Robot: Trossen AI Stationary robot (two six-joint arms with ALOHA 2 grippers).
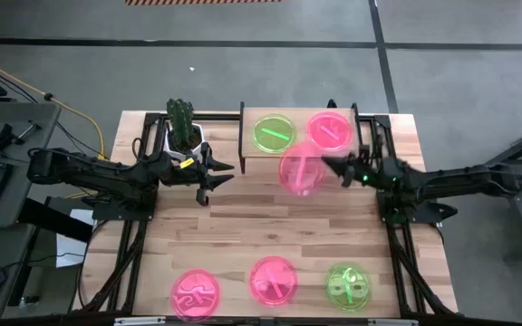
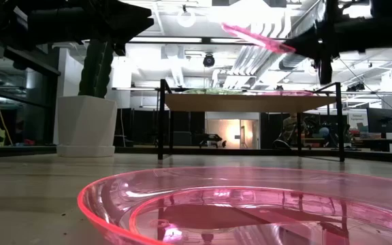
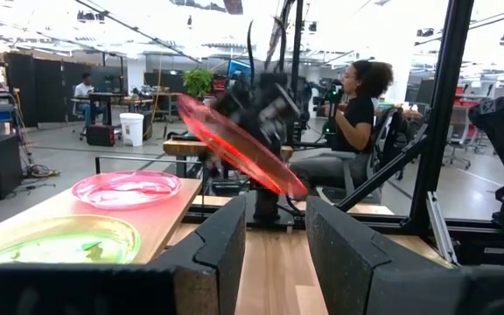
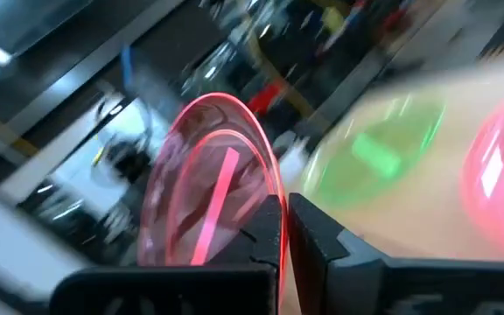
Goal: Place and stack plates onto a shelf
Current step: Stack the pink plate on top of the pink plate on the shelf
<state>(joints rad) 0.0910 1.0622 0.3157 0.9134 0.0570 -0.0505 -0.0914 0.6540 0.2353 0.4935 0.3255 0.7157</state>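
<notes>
The shelf (image 1: 302, 154) stands at the far middle of the table. A lime green plate (image 1: 274, 134) and a pink plate (image 1: 330, 129) lie flat on it side by side. My right gripper (image 1: 335, 167) is shut on another pink plate (image 1: 302, 169), held tilted above the shelf's near edge. That plate also shows in the low view (image 2: 257, 37) and the left wrist view (image 3: 243, 149). My left gripper (image 1: 220, 172) is open and empty, left of the shelf beside the cactus pot. Two pink plates (image 1: 195, 294) (image 1: 273, 279) and a green plate (image 1: 347, 287) lie near the table's near edge. My right gripper pinches the pink plate by its rim (image 4: 274, 206) on the plate's right side, one finger on each face. The fingers come about level from the table's right. The plate is lifted clear and tilted, its free edge (image 2: 230, 27) higher than the held edge and pointing left.
A white pot with a cactus (image 1: 185, 134) stands just left of the shelf, close to my left gripper. The shelf's black legs (image 2: 160, 119) stand on the tabletop. In the room beyond the table a person (image 3: 357, 105) sits.
</notes>
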